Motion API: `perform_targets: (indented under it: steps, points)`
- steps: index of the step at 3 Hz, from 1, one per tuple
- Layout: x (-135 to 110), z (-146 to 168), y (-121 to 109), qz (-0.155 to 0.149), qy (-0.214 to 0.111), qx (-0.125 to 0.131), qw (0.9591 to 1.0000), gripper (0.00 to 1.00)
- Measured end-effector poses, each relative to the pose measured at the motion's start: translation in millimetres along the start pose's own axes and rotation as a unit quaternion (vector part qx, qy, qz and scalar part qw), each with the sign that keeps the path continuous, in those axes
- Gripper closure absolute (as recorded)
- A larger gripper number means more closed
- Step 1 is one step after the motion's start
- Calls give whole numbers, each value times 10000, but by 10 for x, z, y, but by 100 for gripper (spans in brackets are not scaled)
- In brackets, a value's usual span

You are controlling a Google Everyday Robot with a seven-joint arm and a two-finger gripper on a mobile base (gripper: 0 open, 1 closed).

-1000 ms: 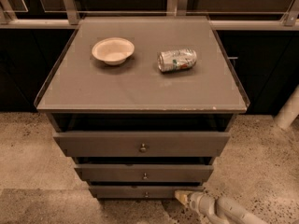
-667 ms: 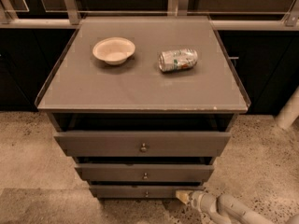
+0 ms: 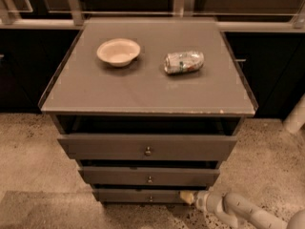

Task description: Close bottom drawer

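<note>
The bottom drawer [image 3: 138,195] is the lowest and narrowest of three grey-brown fronts, with a small round knob [image 3: 150,198]. It stands nearly flush under the middle drawer [image 3: 148,176]. My gripper [image 3: 187,197] comes in from the lower right on a white arm [image 3: 238,211]. Its pale tip touches the right end of the bottom drawer's front, right of the knob.
The top drawer [image 3: 147,147] sticks out the most, with a dark gap above it. On the cabinet top [image 3: 95,97] lie a cream bowl [image 3: 118,51] and a crushed can [image 3: 184,62]. Speckled floor [image 3: 28,161] surrounds the cabinet. A white post [image 3: 295,116] stands at the right.
The gripper has stayed pressed at the right end of the bottom drawer. The view has shifted slightly. The drawer front shows no clear movement.
</note>
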State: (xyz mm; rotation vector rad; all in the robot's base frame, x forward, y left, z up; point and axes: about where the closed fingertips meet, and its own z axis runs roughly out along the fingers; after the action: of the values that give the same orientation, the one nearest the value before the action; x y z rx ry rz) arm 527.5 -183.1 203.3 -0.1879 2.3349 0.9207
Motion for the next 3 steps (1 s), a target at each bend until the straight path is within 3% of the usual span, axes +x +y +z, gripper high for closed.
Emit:
perform_targets:
  steps: [1, 2, 3]
  points:
    - [-9, -137, -56, 112, 414, -13, 9991, 100]
    - [-149, -409, -12, 224, 1296, -158, 9912, 84]
    - [-123, -455, -10, 238, 1366, -163, 9902, 61]
